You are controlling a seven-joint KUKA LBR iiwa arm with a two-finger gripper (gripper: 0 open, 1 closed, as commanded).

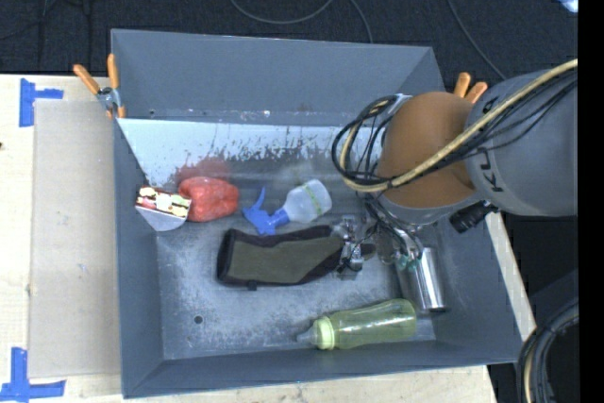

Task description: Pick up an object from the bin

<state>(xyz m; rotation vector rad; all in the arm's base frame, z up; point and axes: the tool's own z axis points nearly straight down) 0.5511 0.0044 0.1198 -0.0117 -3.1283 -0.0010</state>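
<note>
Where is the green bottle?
In the camera view, the green bottle lies on its side by the bin's lower wall, right of centre, just below the dark cloth and silver cylinder.

Dark olive-brown cloth piece [278, 258], sock- or pouch-like, limp. It lies flat on the floor of the bin [189, 316], about mid-bin, long axis running left to right. The left end is broad and squared with a darker edge. The right end narrows and ends at the gripper [353, 252]. Surface creased, with one lighter fold along the far edge.
</note>
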